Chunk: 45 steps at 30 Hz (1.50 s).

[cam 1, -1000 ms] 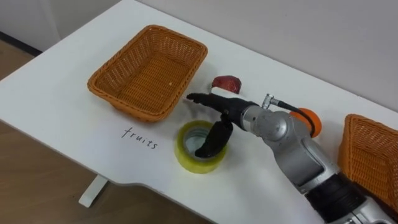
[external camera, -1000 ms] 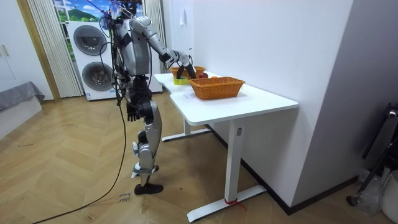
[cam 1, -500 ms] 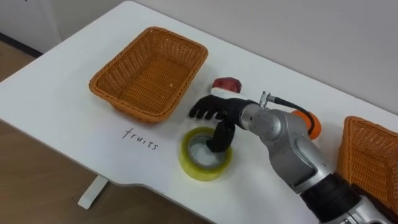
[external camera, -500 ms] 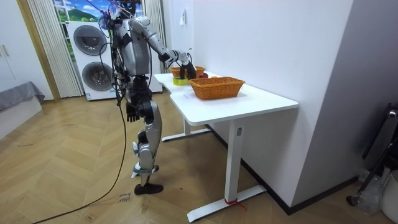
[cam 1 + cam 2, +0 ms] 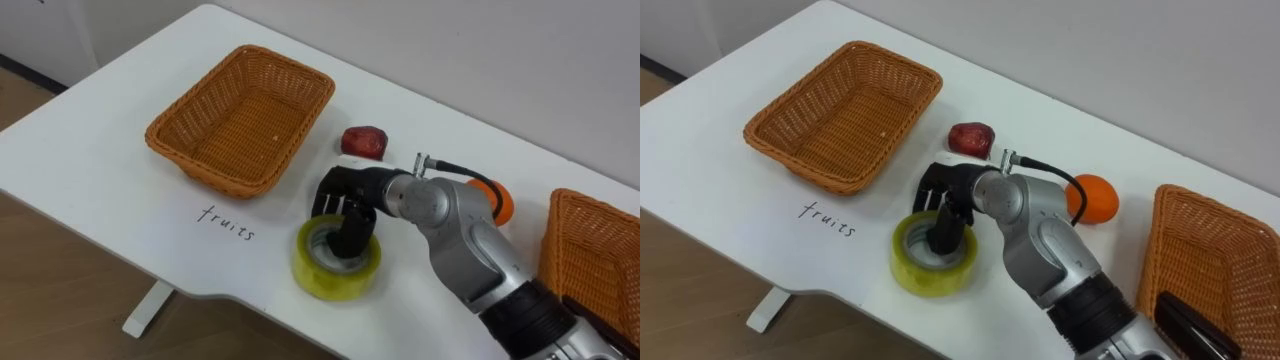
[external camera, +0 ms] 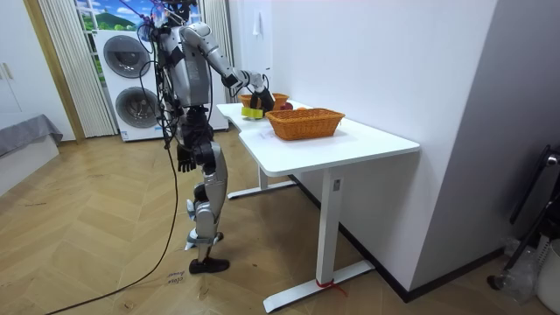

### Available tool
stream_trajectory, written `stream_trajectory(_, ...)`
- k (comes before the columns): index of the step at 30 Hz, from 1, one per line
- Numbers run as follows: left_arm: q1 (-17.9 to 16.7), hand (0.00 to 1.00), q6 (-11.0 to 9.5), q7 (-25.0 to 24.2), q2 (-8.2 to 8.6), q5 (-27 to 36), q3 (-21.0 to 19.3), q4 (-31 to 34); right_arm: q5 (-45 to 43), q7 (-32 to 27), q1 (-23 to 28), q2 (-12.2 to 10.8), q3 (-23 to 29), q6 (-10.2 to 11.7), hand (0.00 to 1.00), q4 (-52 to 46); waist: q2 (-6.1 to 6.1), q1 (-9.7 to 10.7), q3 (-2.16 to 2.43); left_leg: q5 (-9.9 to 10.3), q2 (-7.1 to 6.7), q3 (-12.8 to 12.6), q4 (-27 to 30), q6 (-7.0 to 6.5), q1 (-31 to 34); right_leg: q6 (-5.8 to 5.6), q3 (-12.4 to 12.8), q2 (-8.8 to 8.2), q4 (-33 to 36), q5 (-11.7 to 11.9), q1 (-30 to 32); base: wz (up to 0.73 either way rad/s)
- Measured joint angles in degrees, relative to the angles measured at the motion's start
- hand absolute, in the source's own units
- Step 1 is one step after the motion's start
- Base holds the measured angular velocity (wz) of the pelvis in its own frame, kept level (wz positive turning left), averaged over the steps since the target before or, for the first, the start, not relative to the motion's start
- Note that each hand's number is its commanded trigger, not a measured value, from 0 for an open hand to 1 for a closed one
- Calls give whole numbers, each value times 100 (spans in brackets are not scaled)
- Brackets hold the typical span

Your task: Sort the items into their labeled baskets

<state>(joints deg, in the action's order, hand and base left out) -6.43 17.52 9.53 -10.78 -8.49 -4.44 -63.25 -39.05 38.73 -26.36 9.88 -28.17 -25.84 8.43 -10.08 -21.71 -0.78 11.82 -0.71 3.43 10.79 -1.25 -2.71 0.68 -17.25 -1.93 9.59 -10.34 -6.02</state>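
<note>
Yellow tape roll [image 5: 336, 281] flat, hole up; right hand [image 5: 350, 196] pinches its rim.

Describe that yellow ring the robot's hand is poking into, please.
It is a tape roll: a thick, wide ring of glossy, yellow-green, half-clear tape with a paler core. It lies flat, hole upward, near the front edge of the white table, just right of the handwritten word "fruits". The right hand grips it: what looks like the thumb reaches down into the hole, and the fingers curl over the far rim.
</note>
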Motion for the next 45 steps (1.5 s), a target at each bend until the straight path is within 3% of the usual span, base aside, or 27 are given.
stream_trajectory(14, 34, 0, -42, -1, -10, 2, -10, -2, 55, -11, 0, 51, 3, 30, 100, 13, -37, -39, -18, 0, -2, -5, -9, -1, 14, 0, -4, 3, 0, 0, 7, 0)
stream_trajectory(19, 31, 0, -64, 3, -24, -4, -92, -2, 65, 7, 48, 165, 31, 123, 100, -64, -35, 18, -19, -1, -3, -12, 11, -1, 32, 0, 47, 5, 0, 0, 34, 0)
stream_trajectory(23, -14, 0, -169, 26, -27, -9, -170, -41, 98, 6, 102, 294, 90, 312, 100, -108, -35, 225, -18, -1, -8, -12, 19, -1, 54, 0, 78, 6, -3, 1, 51, 0)
stream_trajectory(26, -26, 0, -300, 50, -61, 16, -221, -90, 406, -12, 377, 655, 334, 462, 100, -545, -19, 347, -14, -3, -1, -46, -1, -4, 27, 0, 135, 6, -3, 1, 53, -3)
stream_trajectory(28, -105, 0, -395, 119, -88, 123, -268, -92, 776, -61, 465, 895, 624, 589, 100, -796, 0, 536, -11, -3, -4, -124, -7, -5, 21, -1, 234, 16, -3, 1, 74, -15)
stream_trajectory(30, -191, 0, -456, 130, -105, 154, -278, -90, 835, -168, 551, 974, 893, 648, 100, -976, 34, 668, -9, -3, -3, -171, -15, -5, 19, -5, 308, 21, -2, 4, 79, -13)
stream_trajectory(34, -214, 0, -546, 152, -100, 142, -407, -76, 889, -518, 958, 1000, 1542, 699, 100, -1185, 71, 835, 9, -3, 0, -230, -26, -5, 2, -5, 355, 6, 0, 4, 96, -10)
stream_trajectory(38, -232, 0, -625, 155, -59, 149, -449, -58, 878, -659, 969, 1041, 1811, 724, 100, -1179, 133, 1034, 16, -3, 1, -246, -14, -5, 4, -6, 380, 19, 6, 4, 104, -4)
stream_trajectory(42, -336, 0, -746, 155, -50, 152, -480, 64, 907, -832, 969, 1057, 2142, 833, 100, -1180, 195, 1108, 58, -3, 4, -300, -6, -5, -41, -8, 434, 1, 15, 6, 85, -5)
stream_trajectory(45, -324, 0, -788, 153, -17, 152, -558, 93, 961, -1011, 969, 1056, 2311, 849, 100, -1180, 243, 1190, 38, -3, 16, -306, -6, -5, -86, -9, 444, 3, 19, 7, 40, -2)
